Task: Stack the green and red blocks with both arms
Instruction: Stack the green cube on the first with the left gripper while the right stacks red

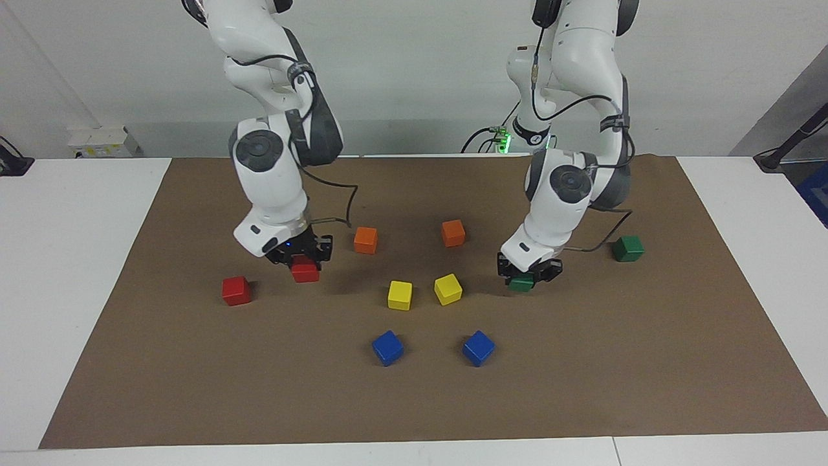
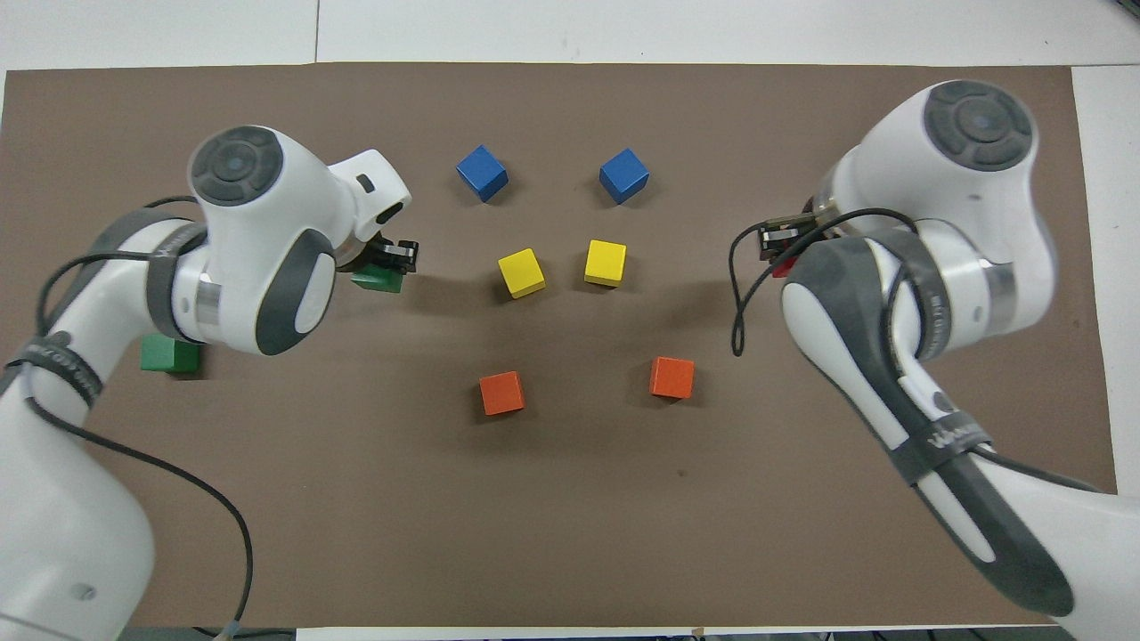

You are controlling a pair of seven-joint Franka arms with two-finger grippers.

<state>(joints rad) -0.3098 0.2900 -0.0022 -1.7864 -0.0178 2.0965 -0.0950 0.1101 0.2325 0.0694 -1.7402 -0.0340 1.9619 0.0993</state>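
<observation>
1 red block (image 1: 305, 270) sat clamped in the right gripper (image 1: 303, 259), 1 green block (image 1: 521, 283) in the left gripper (image 1: 529, 272), both low over the mat (image 1: 582, 388). Spare red (image 1: 236, 290) and green (image 1: 628, 248) lay unstacked. Judged early: 0 stacks, placing left.

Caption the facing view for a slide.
Left gripper shut on green block, right gripper on red block.

Mat (image 1: 194, 388) centre: near pair (image 1: 365, 240), middle pair (image 1: 400, 294) and far pair (image 1: 387, 347), rowed away from the robots. Left gripper (image 1: 527, 277) clamps block A (image 1: 521, 283) above the mat, block B (image 1: 628, 248) edgeward at that arm's end. Right gripper (image 1: 304, 262) clamps block C (image 1: 305, 272), block D (image 1: 236, 290) edgeward.
</observation>
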